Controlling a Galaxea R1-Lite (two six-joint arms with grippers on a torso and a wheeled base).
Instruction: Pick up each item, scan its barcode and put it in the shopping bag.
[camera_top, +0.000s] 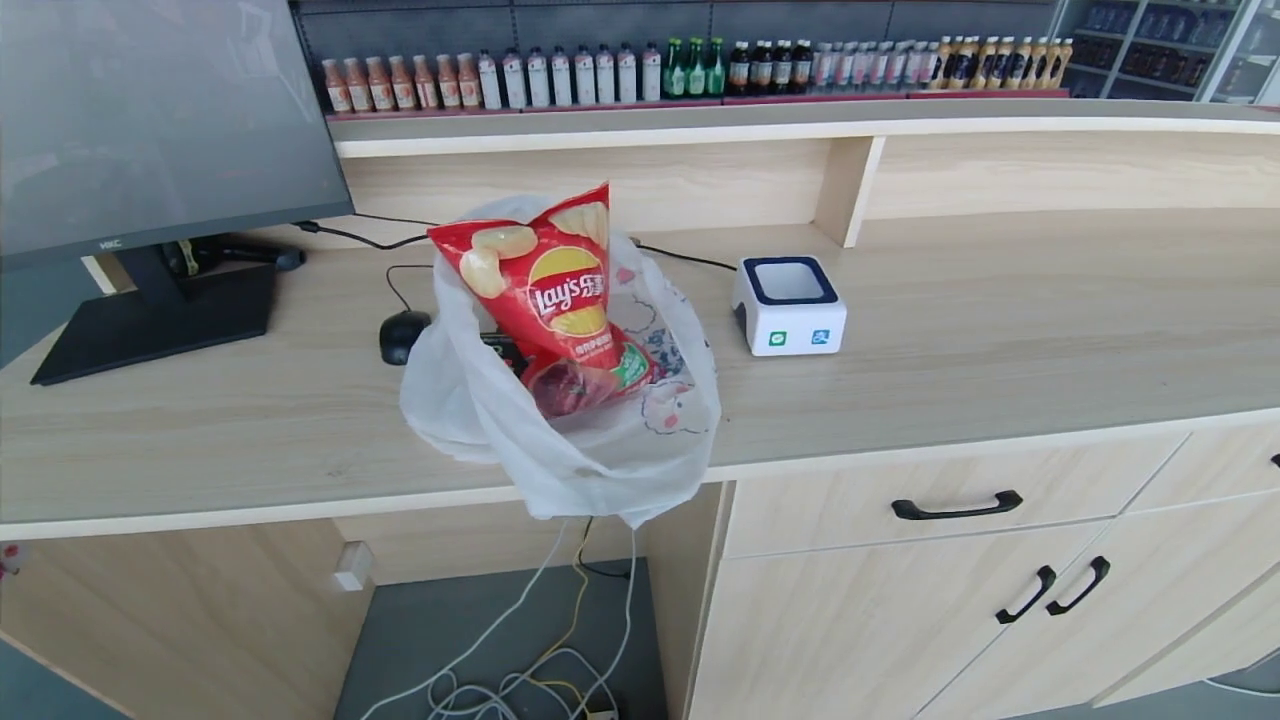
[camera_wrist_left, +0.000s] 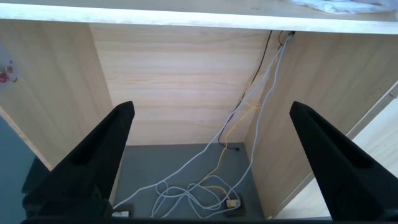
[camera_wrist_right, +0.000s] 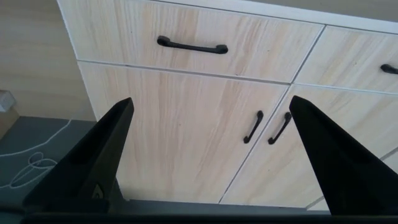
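a red crisp packet (camera_top: 555, 290) stands upright in the white plastic shopping bag (camera_top: 470, 400) on the wooden checkout surface (camera_top: 1000, 330), its top half poking above the bag's open mouth and its lower half showing through the opening. the bag sits at the near edge of the surface, its bottom sagging over the lip, which probably puts its mouth within easy reach from the front. the small white barcode scanner (camera_top: 788, 305) sits just to the bag's right with its window facing up, so an item could pass over it on the way in. a black mouse (camera_top: 402, 335) lies beside the bag on the other side, with the monitor (camera_top: 150, 110) beyond it. no loose item is seen waiting on the surface, so the packing appears to be at or near its end. the left claw (camera_wrist_left: 211, 106) hangs wide open and empty below the surface, facing the knee-space with its trailing cables (camera_wrist_left: 211, 186); the right claw (camera_wrist_right: 211, 99), likewise spread and empty, faces the drawer handle (camera_wrist_right: 191, 45) and cupboard doors.
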